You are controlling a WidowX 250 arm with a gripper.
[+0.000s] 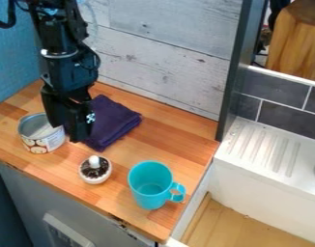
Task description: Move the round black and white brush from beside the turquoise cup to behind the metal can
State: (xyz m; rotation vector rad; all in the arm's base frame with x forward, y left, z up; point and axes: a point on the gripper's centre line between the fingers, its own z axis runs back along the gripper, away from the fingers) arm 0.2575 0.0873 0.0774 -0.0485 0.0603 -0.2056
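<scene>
The black gripper (67, 129) hangs at the left of the counter, between an open can and a folded dark purple cloth, overlapping both in this view. Nearest to it, the can (42, 144) has a pale label with brown round shapes and stands upright at the left. The purple cloth (112, 121) lies behind and to the right of the gripper. In front stands a small round black and white brush (95, 180) with a white knob on top. A turquoise mug (147, 187) stands upright farther right, its handle pointing right. Whether the gripper touches the can or cloth, I cannot tell.
The wooden counter (176, 126) ends at a front edge and a right edge. A whitewashed plank wall (166, 58) rises behind it, with a dark upright post (236, 82) at its right end. Beyond stands a white ribbed drainboard (263, 150).
</scene>
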